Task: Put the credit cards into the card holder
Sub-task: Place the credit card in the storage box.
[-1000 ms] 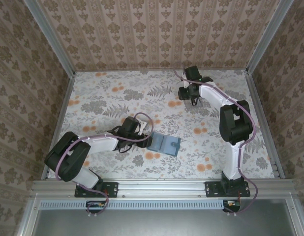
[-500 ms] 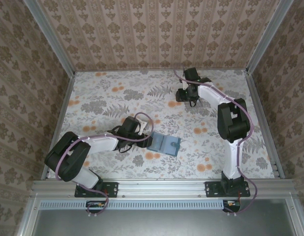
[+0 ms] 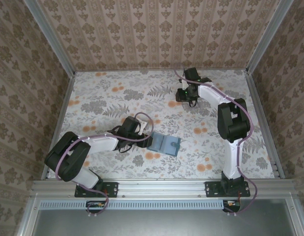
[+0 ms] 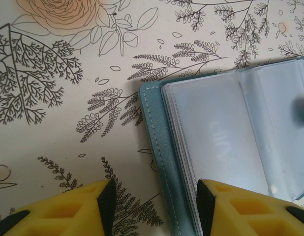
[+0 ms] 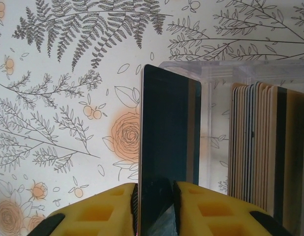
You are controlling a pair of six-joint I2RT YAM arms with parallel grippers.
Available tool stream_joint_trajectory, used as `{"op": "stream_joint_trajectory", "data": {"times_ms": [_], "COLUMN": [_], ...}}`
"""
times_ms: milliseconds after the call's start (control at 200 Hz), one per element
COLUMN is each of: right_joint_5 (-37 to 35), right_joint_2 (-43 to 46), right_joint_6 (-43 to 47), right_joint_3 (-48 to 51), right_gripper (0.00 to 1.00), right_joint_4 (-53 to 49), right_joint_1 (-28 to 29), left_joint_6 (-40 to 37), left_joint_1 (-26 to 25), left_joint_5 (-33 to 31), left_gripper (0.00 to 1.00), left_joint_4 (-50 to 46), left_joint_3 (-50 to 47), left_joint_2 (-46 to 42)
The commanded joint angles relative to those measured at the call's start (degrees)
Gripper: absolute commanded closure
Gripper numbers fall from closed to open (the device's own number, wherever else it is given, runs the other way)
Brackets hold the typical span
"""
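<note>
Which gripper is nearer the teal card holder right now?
Left. The left gripper hangs at the card holder, jaws open astride its left edge. The right gripper is far off by the clear stand, shut on a dark card.

A robotics lab test cell: a left arm (image 3: 93, 143) and right arm (image 3: 233, 125) are sitting bolted to an aluminium rail (image 3: 162, 187), while wallpapered panels (image 3: 157, 34) are enclosing the floral-print bench (image 3: 100, 98).

Right edge crops card holder (image 4: 226, 142) — right claw (image 5: 154, 189) hides card (image 5: 169, 132) base.
</note>
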State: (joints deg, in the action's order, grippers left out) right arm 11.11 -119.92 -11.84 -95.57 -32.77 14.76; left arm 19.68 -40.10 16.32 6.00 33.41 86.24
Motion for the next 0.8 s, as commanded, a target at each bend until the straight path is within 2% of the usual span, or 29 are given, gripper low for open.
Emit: {"op": "stream_joint_trajectory", "data": {"times_ms": [0, 795], "right_joint_5": [2.86, 5.68], "right_joint_2": [1.92, 3.41], "right_joint_6": [-1.00, -2.49], "right_joint_3": [-0.23, -0.90], "right_gripper": [0.72, 0.70], "right_joint_4": [0.83, 0.94], "right_joint_1": [0.21, 0.17], "left_joint_6": [0.09, 0.18], "left_joint_1": [-0.32, -0.42], "left_joint_5": [0.36, 0.91], "left_gripper": [0.50, 0.50], "left_joint_4": [-0.72, -0.40], "left_joint_3": [1.31, 1.39], "left_joint_2": [-0.43, -0.24]}}
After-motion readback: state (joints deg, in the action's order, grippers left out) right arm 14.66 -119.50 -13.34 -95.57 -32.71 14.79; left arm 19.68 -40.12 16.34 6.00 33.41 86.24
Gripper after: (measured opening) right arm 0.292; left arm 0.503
